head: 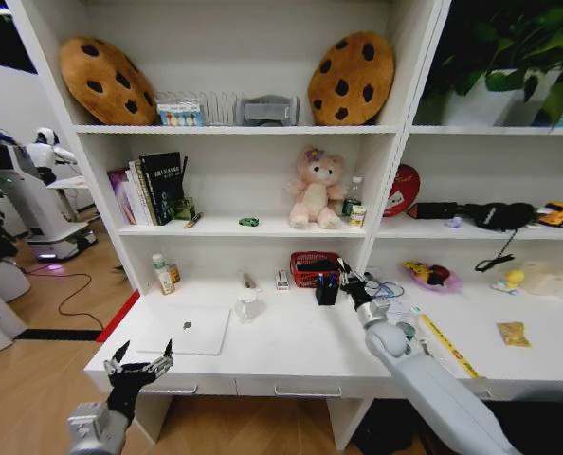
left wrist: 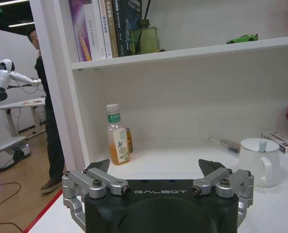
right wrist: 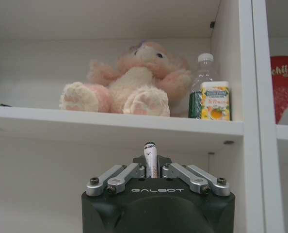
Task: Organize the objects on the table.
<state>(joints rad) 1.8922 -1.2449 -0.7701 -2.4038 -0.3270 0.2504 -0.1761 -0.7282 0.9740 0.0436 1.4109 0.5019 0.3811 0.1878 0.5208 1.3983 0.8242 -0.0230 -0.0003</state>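
Observation:
A slim silver laptop (head: 185, 330) lies closed on the white table (head: 291, 355), at its left front. My left gripper (head: 139, 365) hovers open just off the table's front edge before the laptop, its fingers (left wrist: 98, 167) spread with nothing between them. My right gripper (head: 346, 273) is shut on a pen (right wrist: 150, 156) that stands upright between the fingers. It is beside and slightly above a black pen holder (head: 326, 292) with blue pens in it. A tiny green object (head: 249, 222) lies on the shelf above; it looks like a toy car (left wrist: 243, 38).
A white mug (head: 247, 305) stands to the right of the laptop, and a tea bottle (head: 162, 275) behind it. A red basket (head: 315, 268) sits behind the pen holder. A yellow tape measure (head: 449, 346) and cables lie to the right. A pink plush toy (right wrist: 134, 85) sits on the shelf.

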